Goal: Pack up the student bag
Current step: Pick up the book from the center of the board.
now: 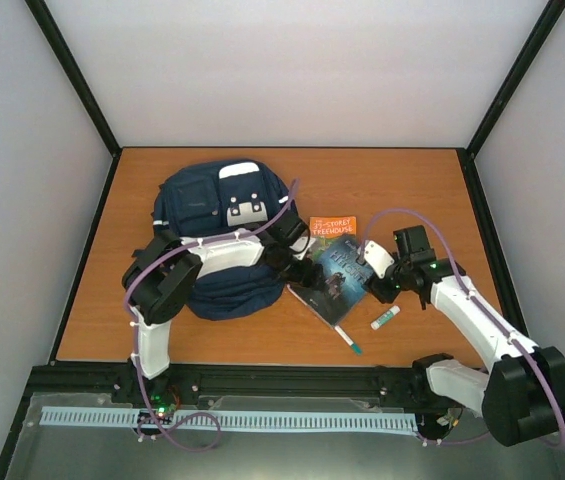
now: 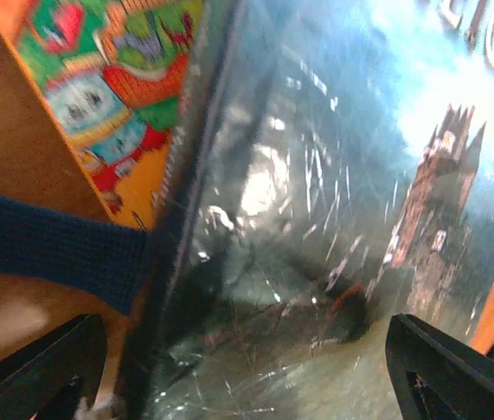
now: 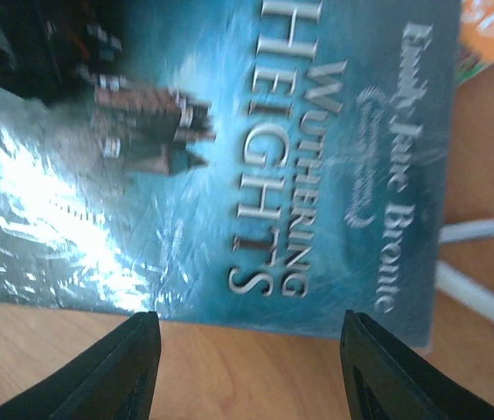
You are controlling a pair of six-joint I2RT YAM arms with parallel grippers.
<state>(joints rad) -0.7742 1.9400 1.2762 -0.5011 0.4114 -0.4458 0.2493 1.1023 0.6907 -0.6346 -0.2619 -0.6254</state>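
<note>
1. Flanking the Wuthering Heights book (image 1: 334,278) on both sides, the two arms meet at the middle of the table (image 1: 402,190). The left gripper (image 1: 297,268) is at the book's bag-side long edge and the right gripper (image 1: 374,280) at the opposite long edge.
2. The left wrist view shows the left gripper's jaws spread wide, with glossy cover filling the space between and beyond them. I cannot tell whether either finger touches the book.
3. The right wrist view shows the right gripper's jaws spread too. The book's long edge lies just beyond the fingertips, apart from them and square across the gap (nothing is pinched).
4. The student bag (image 1: 197,210) lies flat on the left half of the table, directly left of the book. The left arm reaches across it, and a blue strap (image 2: 45,245) runs up to the book's spine edge.
5. The book's long axis runs diagonally, from far-right to near-left, roughly parallel to the bag's nearer side. Judging from this, packing it means carrying it leftward, and the left arm is the nearer to the bag.
6. An orange Treehouse book (image 1: 334,226) lies partly under the dark one's far end. Lifting the dark book may drag it along.
7. A green-capped pen (image 1: 347,338) and a small stick (image 1: 385,318) lie near the right arm, unpacked.
</note>
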